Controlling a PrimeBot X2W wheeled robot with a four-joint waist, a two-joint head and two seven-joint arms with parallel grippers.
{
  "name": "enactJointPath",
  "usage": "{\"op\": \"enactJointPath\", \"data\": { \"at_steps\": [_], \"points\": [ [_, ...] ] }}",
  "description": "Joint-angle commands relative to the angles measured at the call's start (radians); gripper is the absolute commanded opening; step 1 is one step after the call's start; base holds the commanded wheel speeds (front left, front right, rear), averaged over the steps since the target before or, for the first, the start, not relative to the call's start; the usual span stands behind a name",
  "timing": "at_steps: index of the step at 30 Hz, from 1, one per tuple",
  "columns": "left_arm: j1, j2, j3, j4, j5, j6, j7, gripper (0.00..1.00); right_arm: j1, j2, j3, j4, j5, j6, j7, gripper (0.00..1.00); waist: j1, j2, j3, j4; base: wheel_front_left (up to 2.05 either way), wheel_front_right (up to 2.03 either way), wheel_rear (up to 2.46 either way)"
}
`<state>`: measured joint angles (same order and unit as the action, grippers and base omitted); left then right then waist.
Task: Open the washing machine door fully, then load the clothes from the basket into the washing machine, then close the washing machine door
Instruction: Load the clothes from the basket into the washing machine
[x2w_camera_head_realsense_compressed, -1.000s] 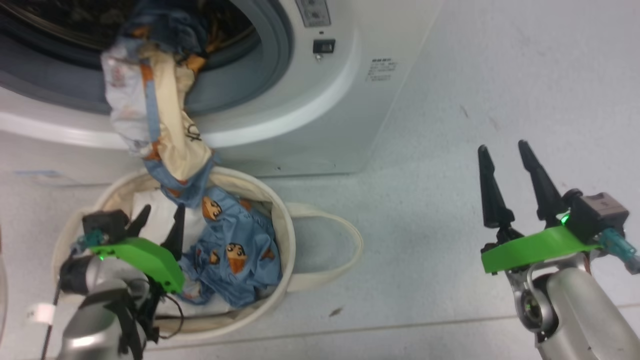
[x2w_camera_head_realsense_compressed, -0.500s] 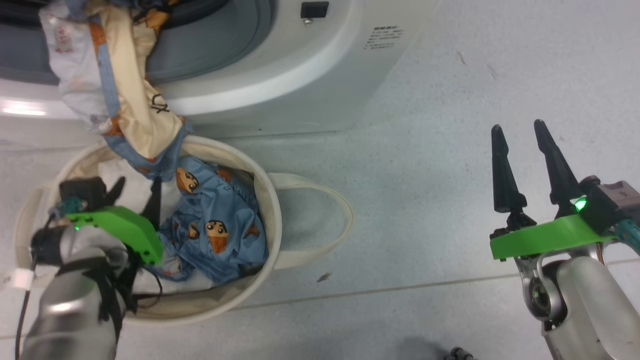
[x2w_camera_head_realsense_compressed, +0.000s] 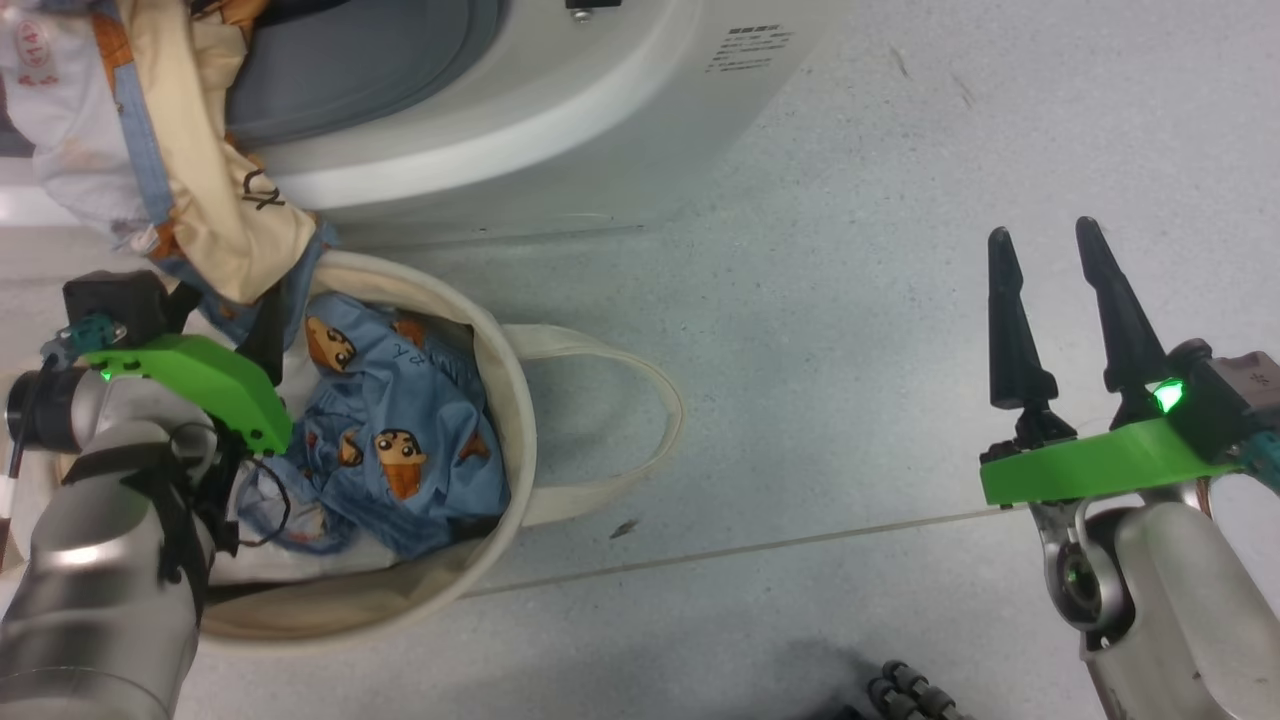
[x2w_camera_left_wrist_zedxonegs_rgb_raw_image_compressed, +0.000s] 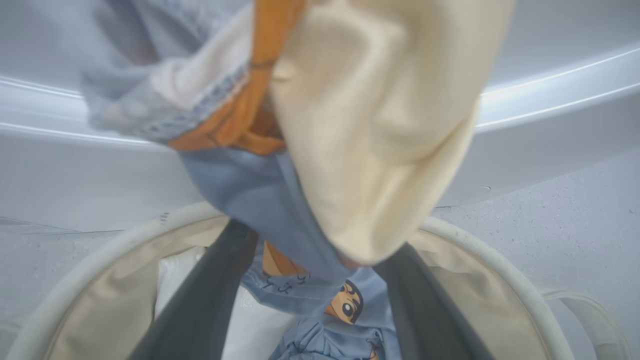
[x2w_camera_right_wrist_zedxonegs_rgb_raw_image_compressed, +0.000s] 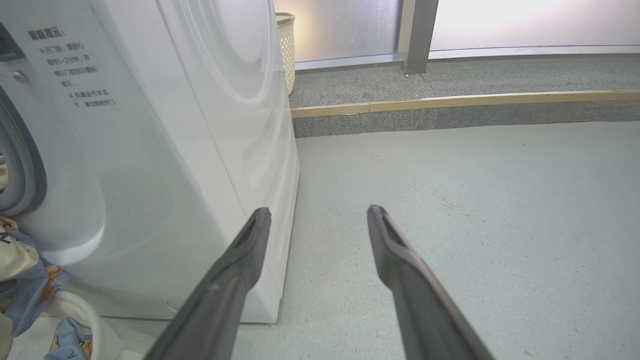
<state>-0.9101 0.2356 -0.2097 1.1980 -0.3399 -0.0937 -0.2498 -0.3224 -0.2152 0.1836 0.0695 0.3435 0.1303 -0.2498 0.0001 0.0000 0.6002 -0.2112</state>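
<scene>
Head camera has dipped and swung over the last second, so the washing machine (x2w_camera_head_realsense_compressed: 560, 130) sits higher and further left in frame. That shift is the camera, not the machine. Real change: the left gripper (x2w_camera_head_realsense_compressed: 225, 315) has moved down and across the basket (x2w_camera_head_realsense_compressed: 512, 400) to its far rim. It is now right under the hanging garment (x2w_camera_head_realsense_compressed: 200, 200), a cream, blue and orange piece trailing out over the grey gasket (x2w_camera_head_realsense_compressed: 350, 70) and down to that rim. Reading: this item is only half loaded and the arm looks set to gather its tail, so closing the door is a long way off. Left gripper spread wide, holding nothing. In its wrist view the two fingers (x2w_camera_left_wrist_zedxonegs_rgb_raw_image_compressed: 200, 300) flank the garment's lower end, the cloth just above and between them — contact I cannot confirm. More blue printed clothes (x2w_camera_head_realsense_compressed: 400, 420) lie bunched in the basket against its right wall. Right gripper (x2w_camera_head_realsense_compressed: 1042, 235) also spread wide and empty, poised above bare floor (x2w_camera_head_realsense_compressed: 800, 350) right of the machine, well apart from the laundry — much as a second ago.
</scene>
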Motion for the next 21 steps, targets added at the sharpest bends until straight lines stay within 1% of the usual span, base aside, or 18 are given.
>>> {"op": "enactJointPath", "data": {
  "at_steps": [1,2,3,4,8,11,16,21],
  "points": [
    [-0.003,0.049,0.024,-0.023,0.009,-0.003,-0.012,1.00,0.013,-0.002,0.010,-0.034,-0.010,0.000,-0.012,1.00,-0.0001,0.0000,0.001,-0.005,0.00,0.00,0.00],
    [-0.003,0.052,0.029,-0.031,0.008,-0.005,-0.012,0.90,0.012,0.000,0.010,-0.035,-0.011,0.000,-0.012,1.00,-0.0001,0.0000,0.002,-0.007,0.00,0.00,0.00],
    [-0.002,0.053,0.032,-0.035,0.009,-0.006,-0.012,0.12,0.012,0.001,0.010,-0.036,-0.011,0.000,-0.012,1.00,-0.0001,0.0000,0.003,-0.007,0.00,0.00,0.00],
    [-0.001,0.053,0.034,-0.036,0.010,-0.008,-0.012,0.00,0.013,0.001,0.010,-0.036,-0.011,0.000,-0.012,1.00,-0.0001,0.0000,0.003,-0.006,0.00,0.00,0.00],
    [0.004,0.044,0.045,-0.069,0.014,-0.015,-0.012,0.00,0.017,0.002,0.003,-0.033,-0.012,0.000,-0.012,1.00,-0.0001,0.0000,-0.007,0.007,0.00,0.00,0.00],
    [0.022,0.039,0.072,-0.135,0.018,-0.014,-0.012,0.00,0.014,0.007,0.008,-0.031,-0.007,0.000,-0.012,1.00,-0.0001,0.0000,-0.026,0.020,0.00,0.00,0.00],
    [0.056,0.023,0.097,-0.253,0.055,-0.018,-0.012,0.00,0.003,0.021,0.032,-0.009,0.009,0.000,-0.012,1.00,-0.0001,0.0000,-0.073,0.045,0.00,0.00,0.00],
    [0.070,0.018,0.127,-0.354,0.090,-0.024,-0.012,0.00,-0.003,0.037,0.061,0.019,0.027,0.000,-0.012,1.00,-0.0001,0.0000,-0.134,0.050,0.00,0.00,0.00]
  ]
}}
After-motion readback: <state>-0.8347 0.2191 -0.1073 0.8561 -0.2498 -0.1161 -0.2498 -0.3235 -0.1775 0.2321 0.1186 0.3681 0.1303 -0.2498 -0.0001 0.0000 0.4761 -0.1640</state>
